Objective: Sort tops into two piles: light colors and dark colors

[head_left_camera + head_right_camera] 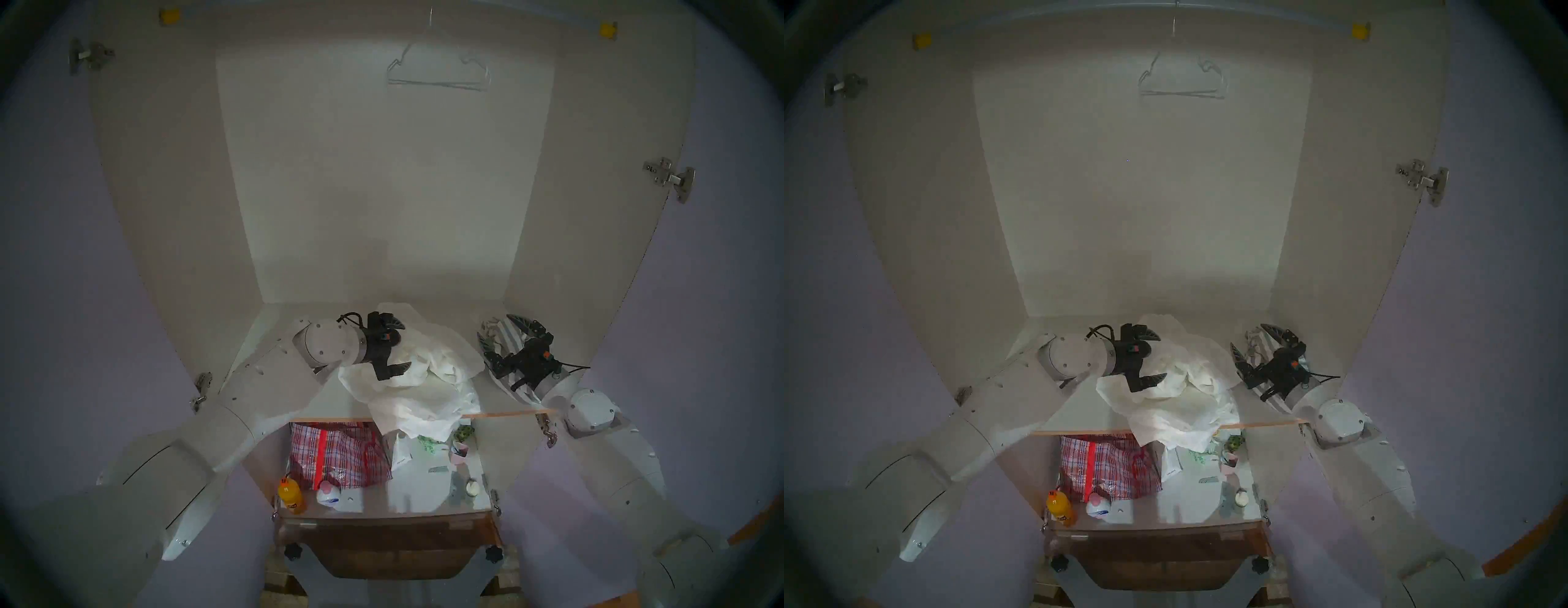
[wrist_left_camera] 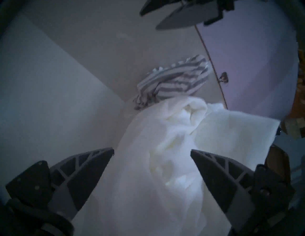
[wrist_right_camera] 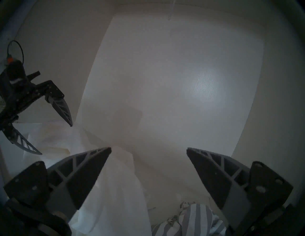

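A big heap of white and cream tops (image 1: 424, 378) lies mid-shelf and spills over the front edge. My left gripper (image 1: 405, 344) hovers open at its left side, and in the left wrist view the white cloth (image 2: 165, 148) lies beneath the spread fingers (image 2: 92, 166). The small grey-and-white striped bundle (image 1: 505, 339) sits in the shelf's right back corner, also in view as striped cloth (image 2: 173, 82). My right gripper (image 1: 494, 326) stands open just over it, holding nothing. The right wrist view shows the stripes (image 3: 194, 219) below its fingers, the white cloth (image 3: 112, 197) and the left gripper (image 3: 56, 140).
The shelf's wooden front edge (image 1: 509, 412) runs across. Cupboard walls close in behind and on both sides. A wire hanger (image 1: 437, 72) hangs high up. On the lower shelf stand a red-and-blue checked bag (image 1: 335, 454), an orange bottle (image 1: 290, 494) and small items.
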`<act>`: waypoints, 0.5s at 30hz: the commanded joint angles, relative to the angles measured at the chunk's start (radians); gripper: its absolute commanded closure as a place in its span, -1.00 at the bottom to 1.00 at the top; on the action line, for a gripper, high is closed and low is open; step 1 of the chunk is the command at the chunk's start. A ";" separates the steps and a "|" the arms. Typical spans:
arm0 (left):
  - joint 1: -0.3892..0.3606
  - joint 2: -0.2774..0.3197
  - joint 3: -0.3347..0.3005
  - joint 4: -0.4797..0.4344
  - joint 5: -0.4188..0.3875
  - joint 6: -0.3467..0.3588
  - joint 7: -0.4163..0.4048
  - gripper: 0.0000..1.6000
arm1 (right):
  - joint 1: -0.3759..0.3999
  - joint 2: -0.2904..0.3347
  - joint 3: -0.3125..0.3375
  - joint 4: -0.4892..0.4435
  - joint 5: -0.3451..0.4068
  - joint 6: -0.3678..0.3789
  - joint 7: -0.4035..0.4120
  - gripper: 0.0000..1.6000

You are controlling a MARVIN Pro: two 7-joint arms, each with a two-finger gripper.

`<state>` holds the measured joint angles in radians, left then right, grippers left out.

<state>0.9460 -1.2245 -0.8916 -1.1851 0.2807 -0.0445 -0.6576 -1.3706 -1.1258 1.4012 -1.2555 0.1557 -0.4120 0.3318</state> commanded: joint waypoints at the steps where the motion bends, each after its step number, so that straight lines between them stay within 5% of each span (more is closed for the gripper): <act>1: 0.026 0.044 -0.010 -0.083 0.009 0.080 -0.004 -1.00 | 0.017 0.002 0.009 -0.023 0.002 -0.004 -0.004 -1.00; 4: 0.014 0.039 0.006 -0.042 0.034 0.067 0.014 -1.00 | 0.017 0.002 0.009 -0.023 0.002 -0.004 -0.004 -1.00; 9: -0.008 -0.032 -0.031 0.073 0.075 0.008 0.188 -1.00 | 0.018 0.002 0.009 -0.020 0.002 -0.005 -0.003 -1.00; 15: -0.031 -0.068 -0.034 0.127 0.101 -0.036 0.294 -1.00 | 0.019 0.002 0.009 -0.020 0.002 -0.005 -0.002 -1.00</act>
<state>0.9722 -1.2669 -0.9168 -1.0658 0.3765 -0.0251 -0.3879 -1.3701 -1.1268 1.4019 -1.2540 0.1554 -0.4121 0.3320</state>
